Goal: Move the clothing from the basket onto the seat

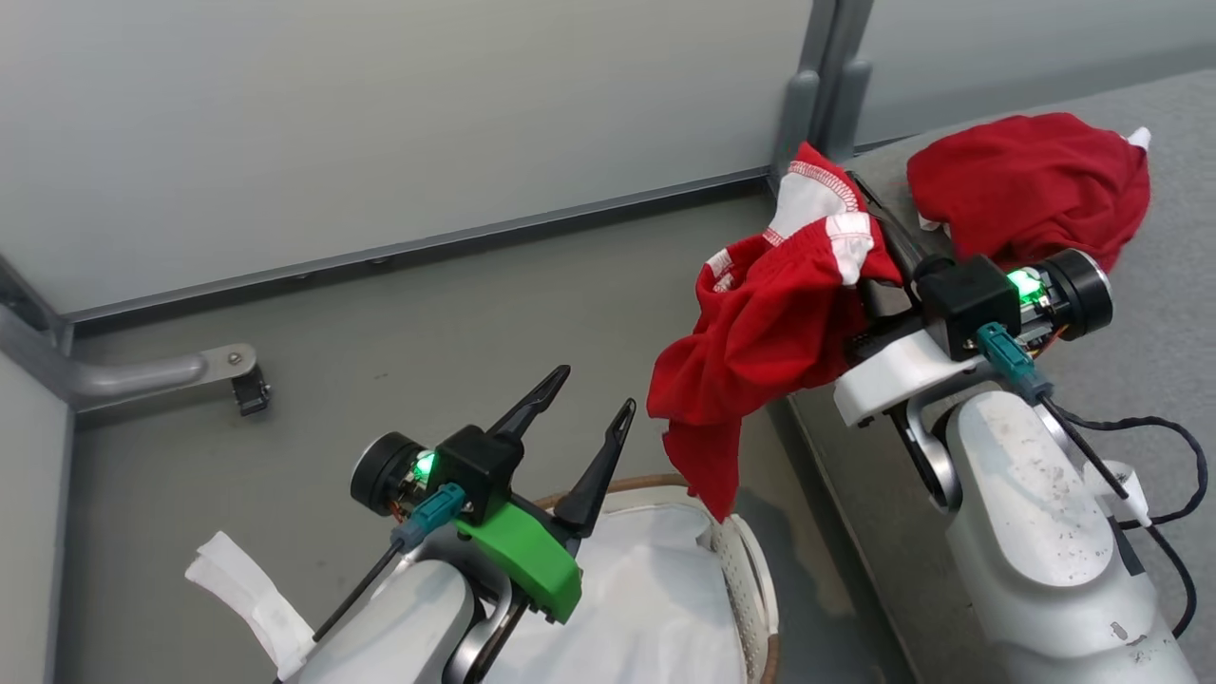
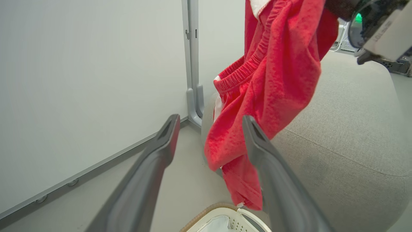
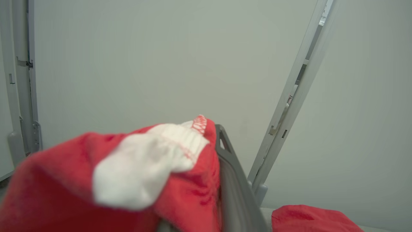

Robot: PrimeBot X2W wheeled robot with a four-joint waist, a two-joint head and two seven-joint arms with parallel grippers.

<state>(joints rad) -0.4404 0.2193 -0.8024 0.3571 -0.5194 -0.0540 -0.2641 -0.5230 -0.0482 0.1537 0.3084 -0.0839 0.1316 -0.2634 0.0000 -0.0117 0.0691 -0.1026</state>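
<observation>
The right gripper (image 3: 214, 137) is clamped shut on a red garment (image 1: 760, 332) with white trim. The garment hangs in the air beside the edge of the seat (image 1: 1178, 304), and its lowest fold dangles over the rim of the basket (image 1: 750, 560), which stands on the floor just beside the seat. A second red garment (image 1: 1031, 185) lies heaped on the seat near its back corner, while the left gripper (image 1: 594, 389) is off the seat, above the basket's white liner (image 1: 646, 589), its fingers spread wide and holding nothing. The lettering on the right arm's pale housing (image 2: 383, 30) is too blurred to read.
</observation>
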